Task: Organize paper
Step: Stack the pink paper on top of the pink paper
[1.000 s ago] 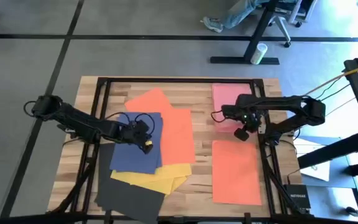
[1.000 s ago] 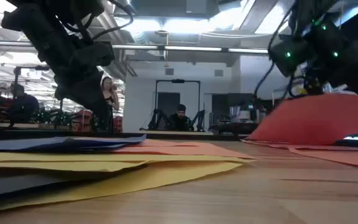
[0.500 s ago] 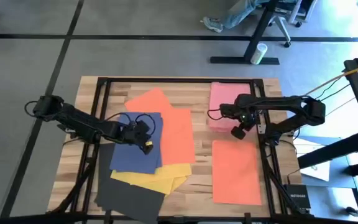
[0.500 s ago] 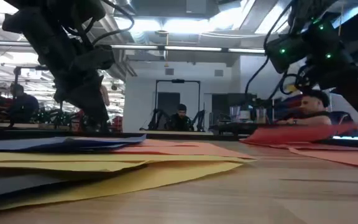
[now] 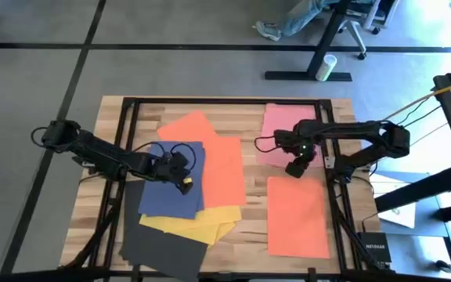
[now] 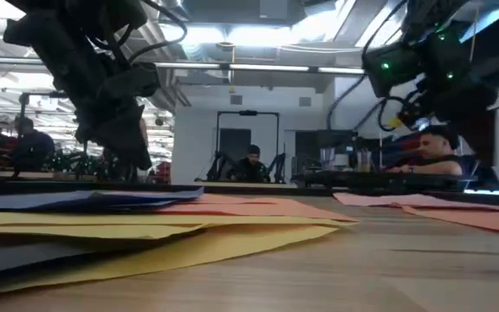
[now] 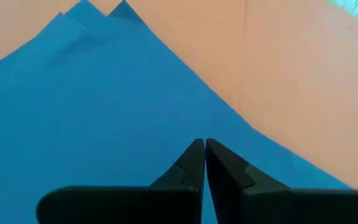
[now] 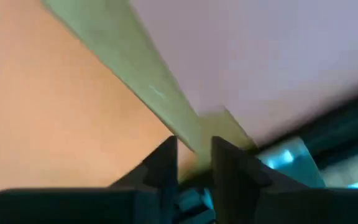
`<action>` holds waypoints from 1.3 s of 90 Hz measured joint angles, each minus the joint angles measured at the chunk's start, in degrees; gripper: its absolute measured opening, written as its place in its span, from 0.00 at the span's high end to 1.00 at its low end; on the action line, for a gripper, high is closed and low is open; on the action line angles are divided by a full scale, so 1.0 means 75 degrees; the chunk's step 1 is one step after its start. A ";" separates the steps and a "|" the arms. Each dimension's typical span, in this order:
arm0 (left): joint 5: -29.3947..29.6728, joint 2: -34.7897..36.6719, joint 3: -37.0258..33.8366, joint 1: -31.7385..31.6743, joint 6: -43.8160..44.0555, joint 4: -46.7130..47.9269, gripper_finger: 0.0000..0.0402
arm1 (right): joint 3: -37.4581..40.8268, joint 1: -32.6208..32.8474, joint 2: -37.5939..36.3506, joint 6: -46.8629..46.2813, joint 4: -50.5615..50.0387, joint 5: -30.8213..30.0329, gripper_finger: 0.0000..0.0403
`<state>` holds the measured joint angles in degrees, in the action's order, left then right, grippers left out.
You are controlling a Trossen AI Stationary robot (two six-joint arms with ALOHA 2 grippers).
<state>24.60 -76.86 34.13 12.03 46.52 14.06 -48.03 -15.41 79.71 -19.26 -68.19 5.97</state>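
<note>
**At least nine sheets on the counter, both jaws nearly closed**

At least nine coloured sheets, by my count from the high view. On the left lies an overlapping pile: two navy sheets [image 5: 172,182] on top, two orange sheets [image 5: 219,164] fanned out beneath them toward the middle, two yellow sheets [image 5: 198,223] under their near edge, and one dark grey sheet [image 5: 163,249] at the bottom corner. On the right, one pink sheet [image 5: 276,129] lies flat toward the far side, and one separate orange sheet [image 5: 296,215] lies near the front edge, apart from the pink.

My left gripper [image 5: 185,184] sits over the navy sheets; in its wrist view the jaws are pinched together with only a sliver between them, holding nothing I can make out, tips just above or on the blue paper.

My right gripper [image 5: 294,168] is at the near edge of the pink sheet, over the strip of bare counter [image 5: 249,113] between pink and orange. Its jaws stand slightly parted, and I cannot tell whether they grip the pink edge.

All sheets look matte and flat.
</note>
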 joint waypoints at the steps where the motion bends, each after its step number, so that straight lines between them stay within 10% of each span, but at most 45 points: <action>1: 0.0000 0.0000 0.0000 0.0000 0.0000 0.0000 1.00 | 0.0000 0.0024 0.0000 0.0028 0.0120 -0.0011 0.90; 43: -0.0001 0.0003 -0.0003 -0.0012 -0.0058 -0.0017 1.00 | -0.0150 0.0252 0.1324 0.0834 0.4882 -0.0456 1.00; 117: -0.0035 0.0006 -0.0006 0.0000 -0.0011 0.0012 1.00 | -0.1224 0.0199 0.3173 0.1636 0.4151 -0.0862 1.00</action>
<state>24.34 -76.82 34.09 12.03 46.44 14.15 -57.21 -13.91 103.50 -6.98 -37.06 -0.49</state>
